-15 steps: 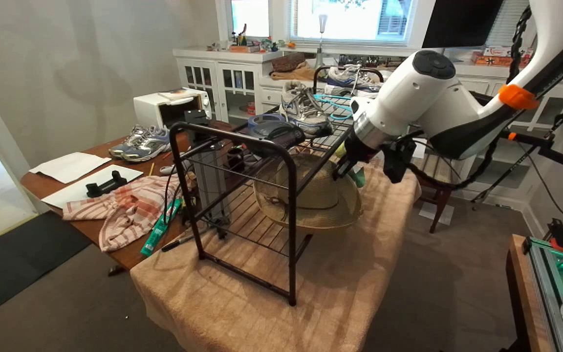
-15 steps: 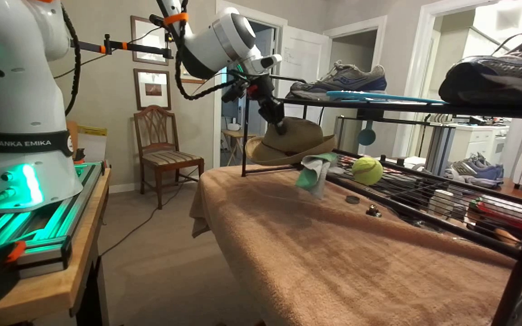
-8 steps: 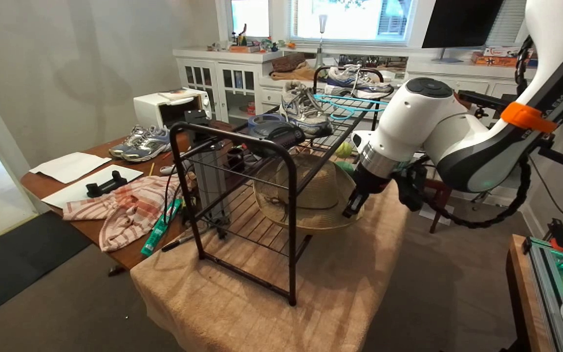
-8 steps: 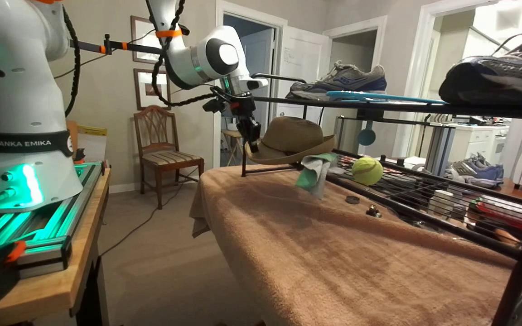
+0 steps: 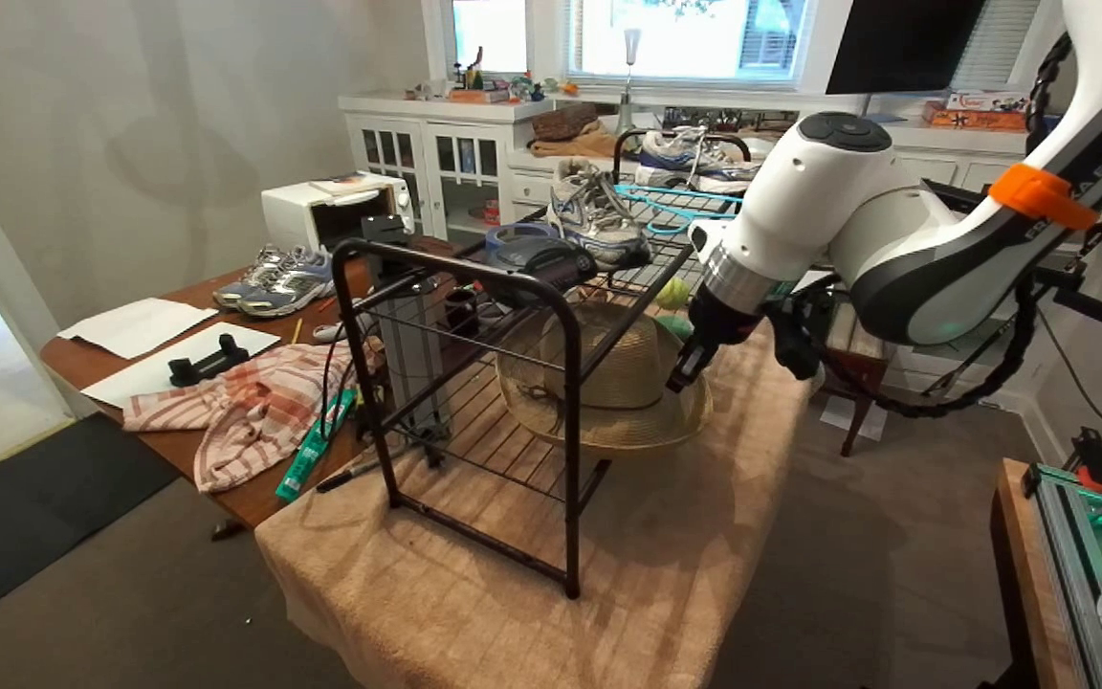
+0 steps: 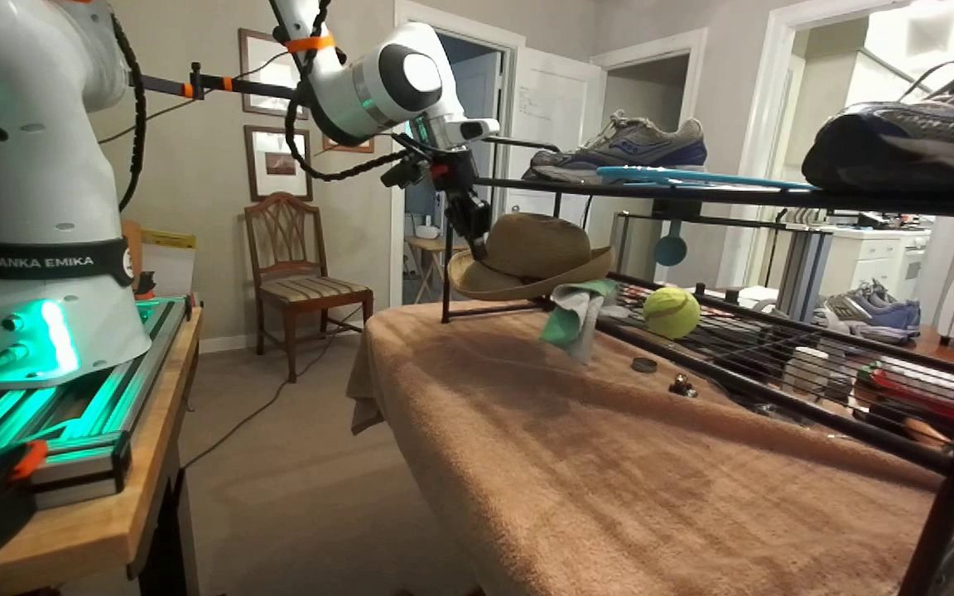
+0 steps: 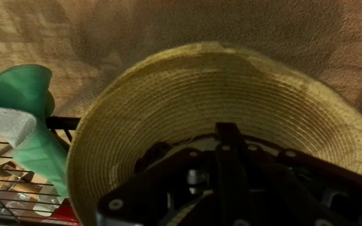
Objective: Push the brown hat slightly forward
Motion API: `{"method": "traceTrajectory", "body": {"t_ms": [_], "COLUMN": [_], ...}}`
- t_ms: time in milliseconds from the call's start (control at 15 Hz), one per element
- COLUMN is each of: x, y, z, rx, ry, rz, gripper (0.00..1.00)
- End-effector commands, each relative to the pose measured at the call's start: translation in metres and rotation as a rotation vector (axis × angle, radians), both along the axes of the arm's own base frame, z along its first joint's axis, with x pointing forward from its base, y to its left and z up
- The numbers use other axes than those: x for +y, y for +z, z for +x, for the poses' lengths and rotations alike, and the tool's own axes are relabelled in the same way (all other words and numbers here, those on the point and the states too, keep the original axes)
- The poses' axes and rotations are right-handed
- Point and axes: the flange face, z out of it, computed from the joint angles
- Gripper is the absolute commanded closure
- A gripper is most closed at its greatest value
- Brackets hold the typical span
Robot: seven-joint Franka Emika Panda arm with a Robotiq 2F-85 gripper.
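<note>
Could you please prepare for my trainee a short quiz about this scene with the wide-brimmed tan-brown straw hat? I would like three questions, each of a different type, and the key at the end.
1. Multiple choice: on which level of the black metal wire rack does the round yellow-green tennis ball rest? A) the upper; B) the lower; C) neither, it lies below both.
2. True or false: in the wrist view, the black jointed gripper is closed, not spread open.
3. Fill the gap: in an exterior view, between the wide-brimmed tan-brown straw hat and the ball, there hangs a crumpled grey and ____ cloth.

Key: 1. B; 2. true; 3. green.
</note>
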Motion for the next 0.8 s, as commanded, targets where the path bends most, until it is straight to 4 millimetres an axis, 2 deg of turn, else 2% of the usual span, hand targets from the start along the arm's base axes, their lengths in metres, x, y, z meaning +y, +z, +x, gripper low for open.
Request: {"method": "traceTrajectory", "body": {"t_ms": [0,267,733], "x": [-0.013,-0.018,-0.005], "y": [0.008,0.015,0.009], "z": [0.012,0.024,0.036], "rx": [-0.023,-0.093,-0.174], "ry": [-0.022,-0.02,-0.009], "rz": [-0.035,-0.062,-0.109], "gripper": [1.0,1.0,1.0]}}
